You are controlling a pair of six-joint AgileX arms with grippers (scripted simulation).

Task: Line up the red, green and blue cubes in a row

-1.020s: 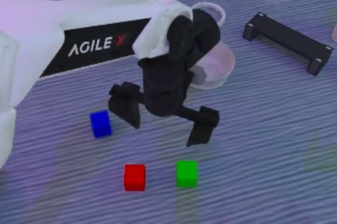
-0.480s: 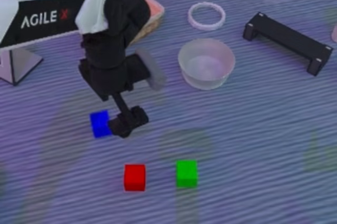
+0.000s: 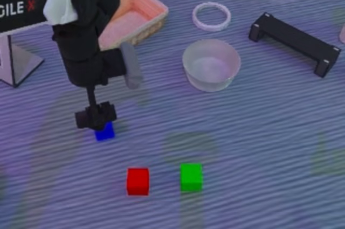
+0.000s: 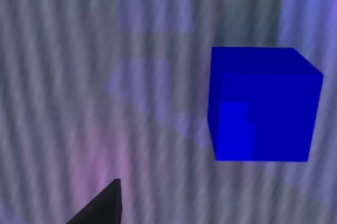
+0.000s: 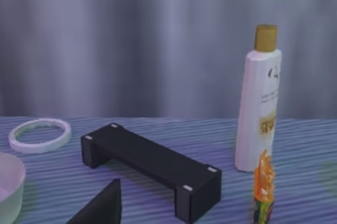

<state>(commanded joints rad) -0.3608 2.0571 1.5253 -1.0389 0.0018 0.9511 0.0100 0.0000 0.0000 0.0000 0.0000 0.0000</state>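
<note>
The blue cube (image 3: 105,132) sits at the left of the table and is partly covered in the top view by my left gripper (image 3: 108,105), which hangs open just above it. In the left wrist view the blue cube (image 4: 263,105) fills the middle right, and one dark fingertip (image 4: 102,205) shows beside it, apart from it. The red cube (image 3: 138,180) and the green cube (image 3: 191,177) stand side by side near the front edge. My right gripper (image 5: 174,218) is out of the top view, parked and open, with one fingertip (image 5: 100,205) showing.
Behind the cubes are a clear bowl (image 3: 186,59), a pink basket (image 3: 156,11), a white ring (image 3: 197,16) and a black stand (image 3: 294,43). The right wrist view shows the stand (image 5: 152,163), a white bottle (image 5: 258,108) and a small orange packet (image 5: 263,187).
My left arm has swung from the table's middle to the left and come down over the blue cube. The cubes have not moved.
</note>
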